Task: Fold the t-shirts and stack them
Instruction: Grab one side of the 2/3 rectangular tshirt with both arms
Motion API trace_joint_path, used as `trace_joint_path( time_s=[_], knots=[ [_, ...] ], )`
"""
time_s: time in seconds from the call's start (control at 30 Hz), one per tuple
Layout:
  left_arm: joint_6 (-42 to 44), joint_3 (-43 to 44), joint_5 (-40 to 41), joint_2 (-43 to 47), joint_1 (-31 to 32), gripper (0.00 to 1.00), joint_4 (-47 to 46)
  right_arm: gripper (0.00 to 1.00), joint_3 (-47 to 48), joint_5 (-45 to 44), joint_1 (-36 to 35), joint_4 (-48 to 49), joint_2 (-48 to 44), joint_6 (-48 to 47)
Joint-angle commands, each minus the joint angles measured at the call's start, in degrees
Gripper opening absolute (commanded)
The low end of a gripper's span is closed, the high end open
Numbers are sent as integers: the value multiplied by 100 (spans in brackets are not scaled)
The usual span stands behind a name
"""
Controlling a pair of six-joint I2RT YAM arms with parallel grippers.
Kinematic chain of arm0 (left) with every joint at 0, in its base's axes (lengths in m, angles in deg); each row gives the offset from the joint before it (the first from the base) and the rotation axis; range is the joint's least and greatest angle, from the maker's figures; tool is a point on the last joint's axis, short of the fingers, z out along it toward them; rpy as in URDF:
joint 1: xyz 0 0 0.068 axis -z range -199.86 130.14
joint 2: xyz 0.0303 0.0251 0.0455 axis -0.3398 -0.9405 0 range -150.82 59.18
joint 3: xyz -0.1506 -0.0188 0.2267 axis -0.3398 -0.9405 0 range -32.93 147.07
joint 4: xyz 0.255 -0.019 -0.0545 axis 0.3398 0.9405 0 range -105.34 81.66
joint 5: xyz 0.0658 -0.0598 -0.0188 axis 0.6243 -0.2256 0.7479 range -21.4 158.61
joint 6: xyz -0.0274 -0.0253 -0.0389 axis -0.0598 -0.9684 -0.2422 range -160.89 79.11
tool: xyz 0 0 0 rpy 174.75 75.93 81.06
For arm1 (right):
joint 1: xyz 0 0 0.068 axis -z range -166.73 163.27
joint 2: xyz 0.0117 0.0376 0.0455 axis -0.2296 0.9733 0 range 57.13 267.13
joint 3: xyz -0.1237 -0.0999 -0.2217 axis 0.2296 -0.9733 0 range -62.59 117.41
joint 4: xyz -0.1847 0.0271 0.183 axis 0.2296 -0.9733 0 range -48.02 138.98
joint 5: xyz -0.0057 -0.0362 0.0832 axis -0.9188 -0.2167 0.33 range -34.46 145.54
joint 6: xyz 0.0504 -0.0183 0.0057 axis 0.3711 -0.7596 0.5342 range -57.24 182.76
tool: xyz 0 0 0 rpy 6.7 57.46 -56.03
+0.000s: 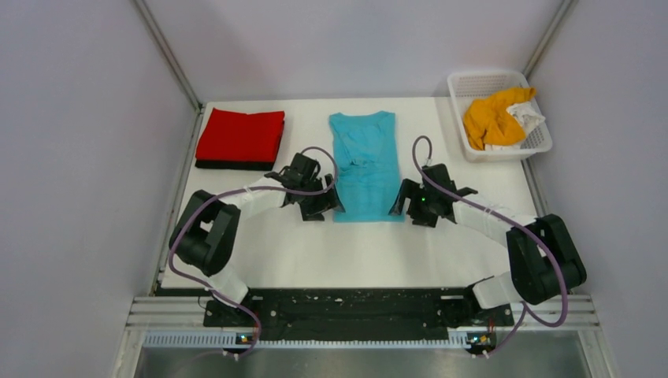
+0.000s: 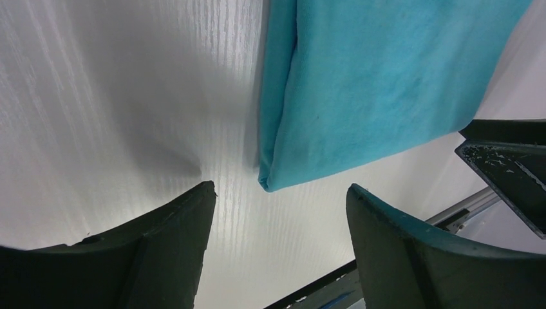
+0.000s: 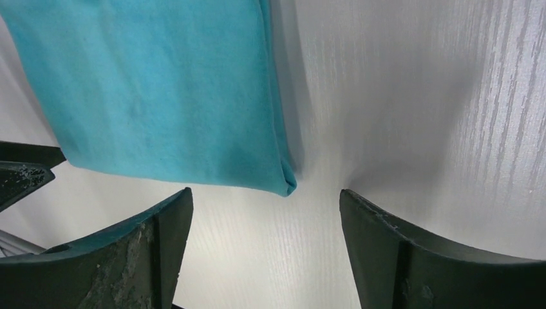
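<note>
The turquoise t-shirt [image 1: 364, 165] lies flat mid-table, its sides folded in to a narrow strip, collar at the far end. My left gripper [image 1: 329, 206] is open and empty at the shirt's near-left corner. In the left wrist view the gripper [image 2: 280, 193] sits just short of that corner [image 2: 273, 180]. My right gripper [image 1: 399, 203] is open and empty at the near-right corner, which shows in the right wrist view [image 3: 283, 183] between the gripper [image 3: 265, 193] fingers. A folded red shirt [image 1: 241, 135] lies on a black one [image 1: 232, 164] at the far left. Orange [image 1: 490, 116] and white [image 1: 526, 118] shirts are crumpled in the basket.
The white plastic mesh basket [image 1: 473, 83] stands at the far right corner of the white table [image 1: 354, 252]. Metal frame posts and grey walls close in the left, right and far sides. The black base rail [image 1: 346, 311] runs along the near edge.
</note>
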Motion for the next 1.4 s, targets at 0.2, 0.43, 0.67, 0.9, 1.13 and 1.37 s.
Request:
trace_joint_path(
  time_s=[0.2, 0.43, 0.67, 0.9, 1.13, 1.37],
  knots=[
    [-347, -200, 140, -310, 224, 58, -534, 64, -272, -42, 46, 663, 60, 325],
    [-363, -279, 209, -446, 219, 43, -574, 42, -400, -57, 39, 738, 169, 382],
    [-368, -282, 174, -548, 222, 27, -644, 39, -461, -102, 47, 682, 180, 396],
    [-322, -189, 180, -675, 217, 0, -600, 27, -495, -121, 47, 730, 274, 433],
    [-406, -431, 121, -424, 224, 0, -666, 0, -680, 128, 39, 727, 137, 413],
    [-718, -1522, 405, 816, 509, 0, -476, 0, -1195, 699, -168, -159, -1021, 350]
  ],
)
